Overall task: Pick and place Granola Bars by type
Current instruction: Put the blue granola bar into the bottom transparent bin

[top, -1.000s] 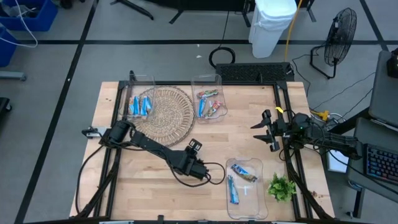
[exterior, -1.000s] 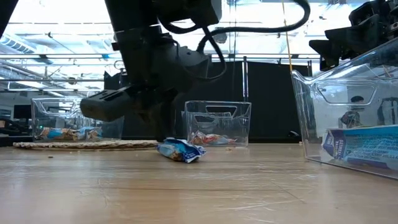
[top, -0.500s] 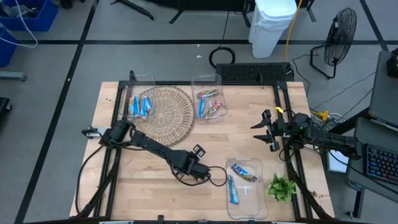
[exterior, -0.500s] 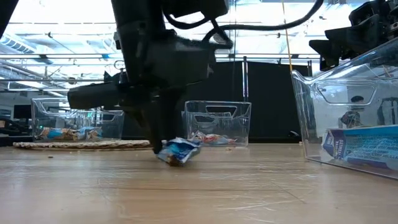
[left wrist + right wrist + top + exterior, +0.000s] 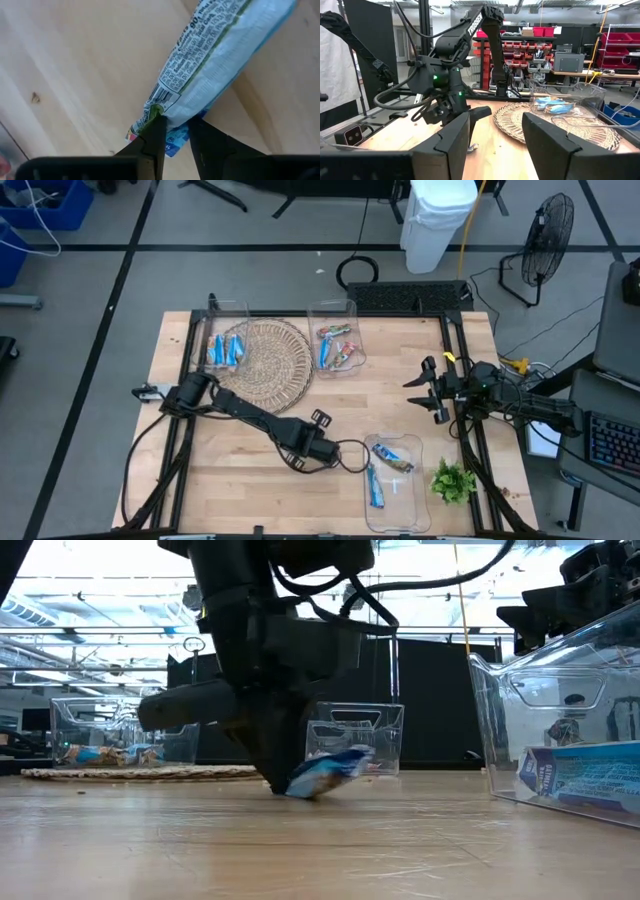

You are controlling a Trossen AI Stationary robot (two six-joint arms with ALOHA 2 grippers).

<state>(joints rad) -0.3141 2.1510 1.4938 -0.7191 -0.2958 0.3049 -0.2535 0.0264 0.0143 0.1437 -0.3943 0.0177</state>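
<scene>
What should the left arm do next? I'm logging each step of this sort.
Probably lift. The left gripper has its fingers shut on one end of a blue bar, whose other end tilts up just off the table. Raising it clears the wood before carrying it to a bin.

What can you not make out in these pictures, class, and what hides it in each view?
- High view: the bar in the left pincer is hidden under the arm.
- Left wrist view: the bar is cut off by the picture's edge.
- Low view: the far bin contents are partly hidden by the held bar.
- High view: wrapper print in the near bin is too small to read.
</scene>
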